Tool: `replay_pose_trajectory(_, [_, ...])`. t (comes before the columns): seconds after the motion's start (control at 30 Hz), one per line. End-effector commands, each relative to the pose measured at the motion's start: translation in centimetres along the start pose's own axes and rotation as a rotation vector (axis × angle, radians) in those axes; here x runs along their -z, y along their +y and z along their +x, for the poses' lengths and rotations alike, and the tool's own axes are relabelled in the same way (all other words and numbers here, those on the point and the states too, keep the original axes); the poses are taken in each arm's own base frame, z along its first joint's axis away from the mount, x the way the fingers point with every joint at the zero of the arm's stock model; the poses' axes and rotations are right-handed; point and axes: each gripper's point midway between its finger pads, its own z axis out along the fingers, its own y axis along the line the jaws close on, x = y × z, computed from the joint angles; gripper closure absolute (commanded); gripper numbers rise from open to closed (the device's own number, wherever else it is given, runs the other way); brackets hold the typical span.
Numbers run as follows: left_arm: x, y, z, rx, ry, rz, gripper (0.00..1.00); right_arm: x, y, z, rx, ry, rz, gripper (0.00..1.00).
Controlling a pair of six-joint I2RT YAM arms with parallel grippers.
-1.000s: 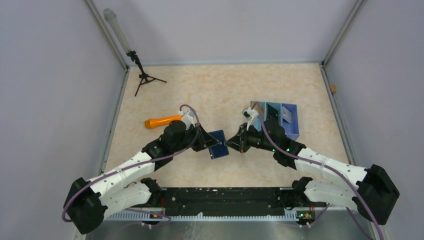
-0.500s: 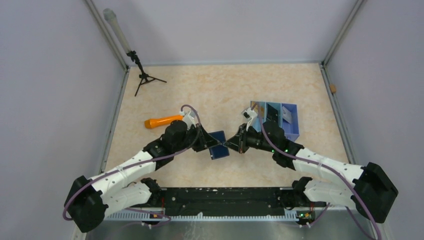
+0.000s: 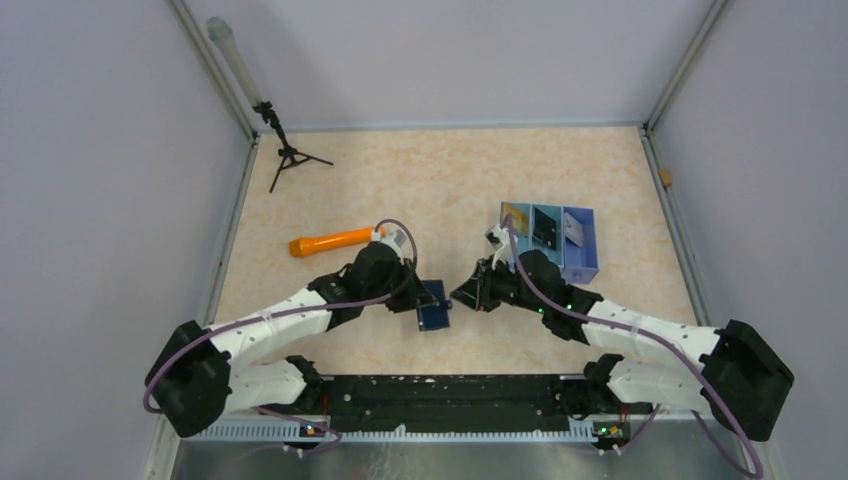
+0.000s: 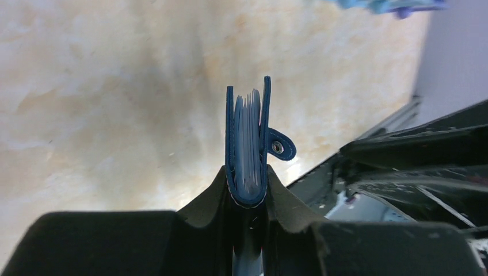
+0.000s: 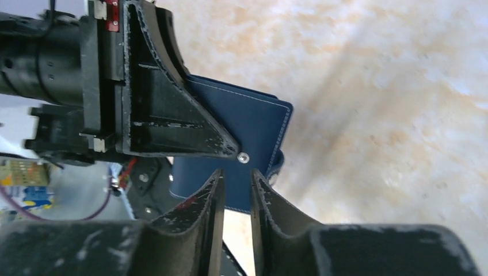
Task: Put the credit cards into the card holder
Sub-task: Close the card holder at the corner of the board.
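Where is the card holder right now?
Top view: the card holder is mid-scene, folded and clamped in the left pincer, with the right pincer just to its right.

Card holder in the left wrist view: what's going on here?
The left gripper has its jaws shut on the folded navy card holder, held on edge with pale layers showing inside and its snap tab unfastened. The right gripper sits right beside the holder, jaws slightly apart with nothing between them. More credit cards lie in the blue tray at the back right.
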Motion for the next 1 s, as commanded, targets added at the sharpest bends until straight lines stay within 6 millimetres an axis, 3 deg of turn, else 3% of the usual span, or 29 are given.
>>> replay_pose_trajectory(0.0, [-0.9,2.1,1.0,-0.058,0.053,-0.140,1.00,0.1,-2.2,2.3,-0.037,0.009,0.107,0.74])
replay_pose_trajectory(0.23, [-1.6,4.5,2.3,-0.105,0.119,-0.301,1.00,-0.8,-3.1,5.5,-0.113,0.048,0.146,0.53])
replay_pose_trajectory(0.53, [-2.1,5.4,2.7,-0.151,0.155,-0.399,1.00,-2.9,-3.2,7.3,-0.177,0.076,0.132,0.50])
replay_pose_trajectory(0.73, [-2.3,5.7,2.6,-0.170,0.151,-0.433,1.00,-4.0,-3.1,7.8,-0.204,0.083,0.115,0.54])
replay_pose_trajectory(0.97, [-2.5,5.3,2.6,-0.173,0.151,-0.427,1.00,-4.5,-3.4,8.0,-0.214,0.084,0.122,0.72])
